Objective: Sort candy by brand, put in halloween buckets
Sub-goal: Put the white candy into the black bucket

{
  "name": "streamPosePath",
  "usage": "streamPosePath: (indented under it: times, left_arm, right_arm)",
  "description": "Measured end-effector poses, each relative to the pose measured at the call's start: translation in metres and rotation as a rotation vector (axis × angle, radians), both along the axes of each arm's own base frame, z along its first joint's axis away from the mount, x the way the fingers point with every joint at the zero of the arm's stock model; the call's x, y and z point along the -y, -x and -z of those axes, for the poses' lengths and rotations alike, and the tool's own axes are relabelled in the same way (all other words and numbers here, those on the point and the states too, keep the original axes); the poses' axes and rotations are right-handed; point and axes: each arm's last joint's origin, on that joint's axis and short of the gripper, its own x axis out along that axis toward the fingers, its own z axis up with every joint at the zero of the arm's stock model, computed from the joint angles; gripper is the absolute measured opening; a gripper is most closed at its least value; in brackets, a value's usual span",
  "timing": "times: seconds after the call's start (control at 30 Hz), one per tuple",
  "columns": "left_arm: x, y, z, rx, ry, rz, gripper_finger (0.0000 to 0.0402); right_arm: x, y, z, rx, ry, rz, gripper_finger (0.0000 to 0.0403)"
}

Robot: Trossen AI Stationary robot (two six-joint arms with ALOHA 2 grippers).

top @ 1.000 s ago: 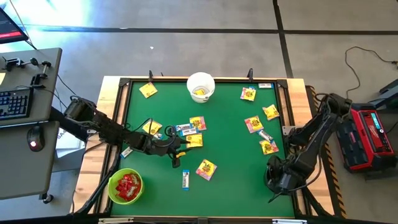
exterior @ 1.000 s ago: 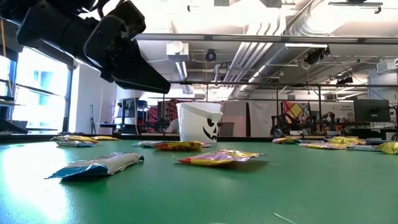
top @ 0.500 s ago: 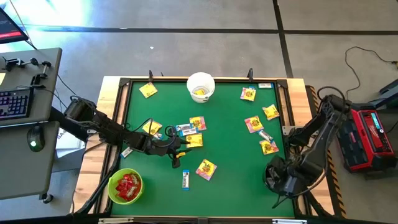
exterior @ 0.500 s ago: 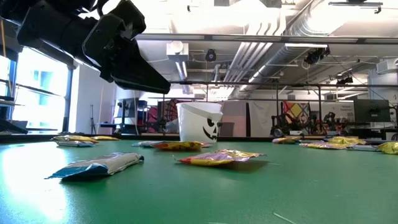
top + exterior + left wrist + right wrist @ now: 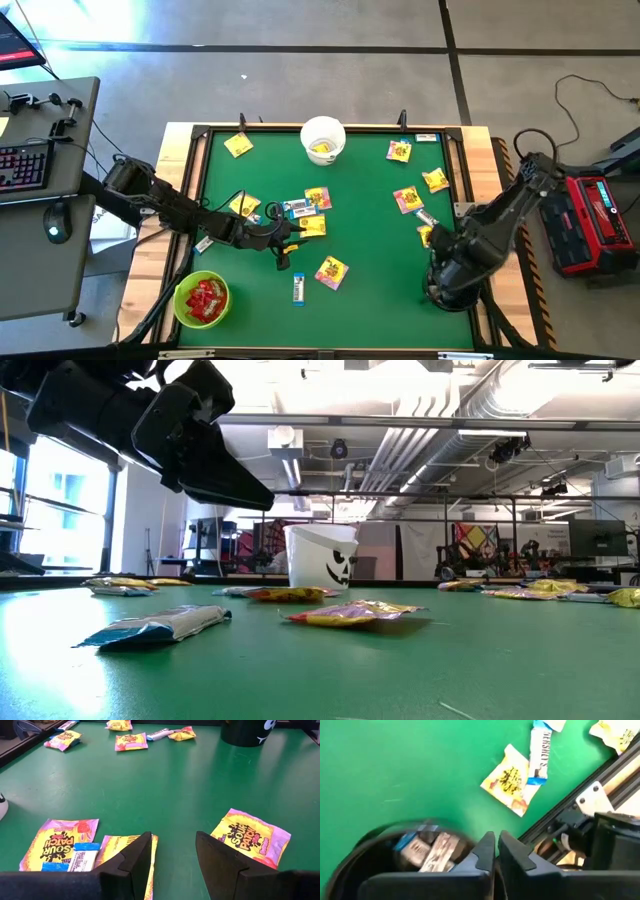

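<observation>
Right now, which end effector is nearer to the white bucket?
Left. The left end effector is near the table's middle, not far from the white bucket. The right end effector is at the opposite corner, over the black bucket.

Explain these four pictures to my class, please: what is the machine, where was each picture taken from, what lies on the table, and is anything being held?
Two robot arms work at a green table. One picture looks down from above, one looks level across the tabletop, and two come from cameras on the wrists. Sweets lie scattered: yellow packets and white-and-blue bars. A white bucket holds yellow ones, a green bucket red ones, a black bucket bars. The left gripper hangs open over yellow packets; the right gripper is shut above the black bucket. Neither holds anything.
</observation>
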Motion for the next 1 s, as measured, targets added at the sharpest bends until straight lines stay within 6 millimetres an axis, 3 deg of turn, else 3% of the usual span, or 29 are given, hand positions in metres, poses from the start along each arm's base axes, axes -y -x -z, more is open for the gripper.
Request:
streamPosePath:
  times: [0.1,0.27,0.63,0.83,1.0]
  left_arm:
    - [0.0,0.0,0.0,-0.001,0.0,0.0,0.0147]
    - [0.0,0.0,0.0,0.0,0.0,0.0,0.0147]
    - [0.0,0.0,0.0,0.0,0.0,-0.001,0.0147]
    - [0.0,0.0,0.0,0.0,0.001,-0.001,0.0147]
    - [0.0,0.0,0.0,0.0,0.0,0.0,0.0147]
  right_arm:
    - [0.009,-0.008,0.014,-0.038,-0.02,-0.001,0.0023]
    - [0.012,-0.018,0.032,-0.06,-0.127,-0.062,0.0004]
    - [-0.004,-0.021,0.035,-0.014,-0.281,-0.122,0.0002]
    - [0.006,-0.026,0.02,0.052,-0.132,-0.113,0.0026]
    - [0.046,-0.04,0.008,0.065,0.098,0.017,0.0069]
